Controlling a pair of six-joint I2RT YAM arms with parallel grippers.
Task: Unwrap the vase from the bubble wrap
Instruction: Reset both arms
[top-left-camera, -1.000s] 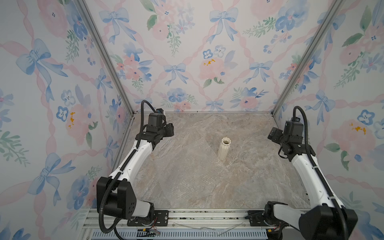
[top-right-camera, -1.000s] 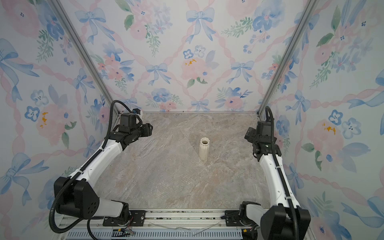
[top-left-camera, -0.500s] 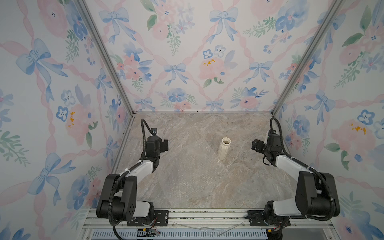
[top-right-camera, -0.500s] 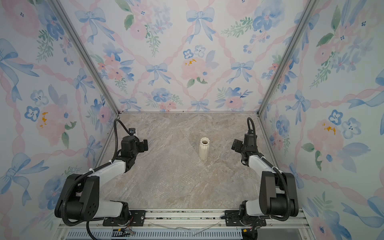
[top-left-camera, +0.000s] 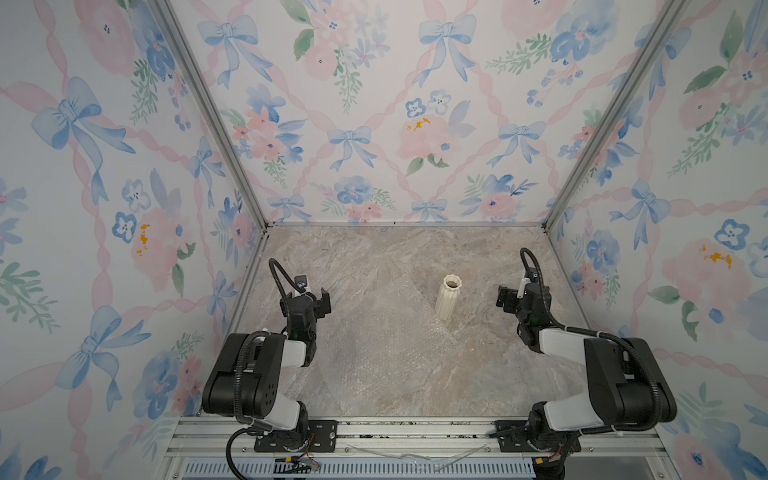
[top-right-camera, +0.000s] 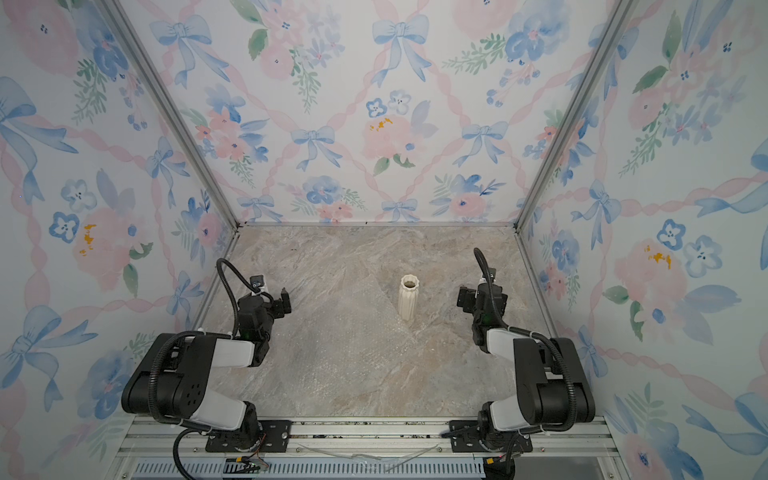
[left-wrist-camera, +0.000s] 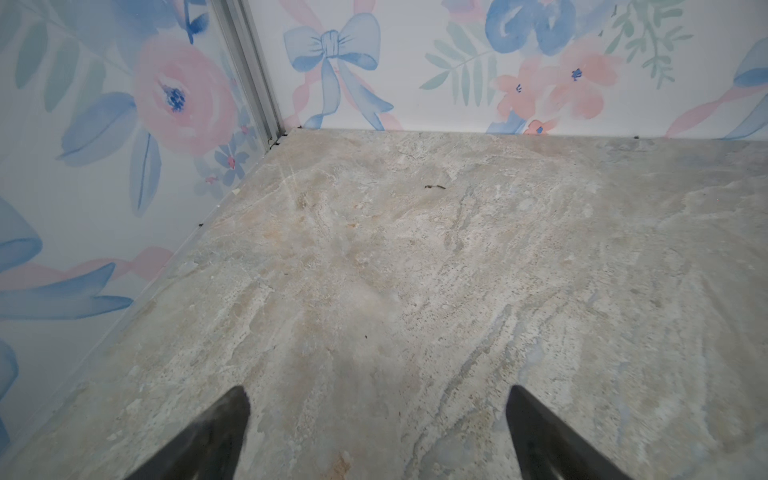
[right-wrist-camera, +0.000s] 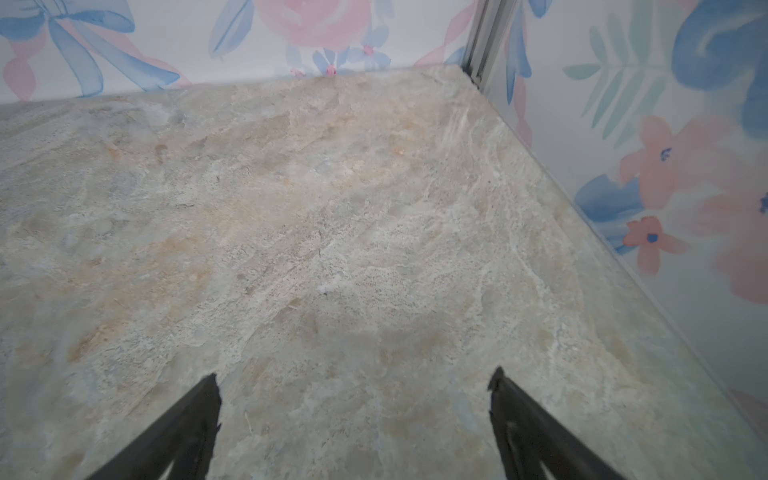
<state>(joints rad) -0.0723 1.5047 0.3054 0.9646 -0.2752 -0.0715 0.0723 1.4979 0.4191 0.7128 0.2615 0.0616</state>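
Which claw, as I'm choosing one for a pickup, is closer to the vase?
The right claw: it sits near the upright vase, while the left claw is farther off, across the bubble wrap.

- The slim ribbed ceramic vase (top-left-camera: 448, 299) is seen in plain cream-white, marked by vertical ribs.
- The thin transparent plastic bubble wrap (top-left-camera: 386, 332) is shown faintly whitish, dotted all over with small bubbles.
- The flat stone-look table surface (top-left-camera: 374, 257) is veined in beige, grey and pale orange.
- The papered enclosure walls (top-left-camera: 374, 124) are printed on white with pale blue bows, a pink ribbon lattice, pink and blue flowers and green leaves.
- The left gripper (left-wrist-camera: 376, 392) and right gripper (right-wrist-camera: 353, 380) are finished in black.
- The aluminium frame rail (top-left-camera: 415, 426) is coloured silver-grey.
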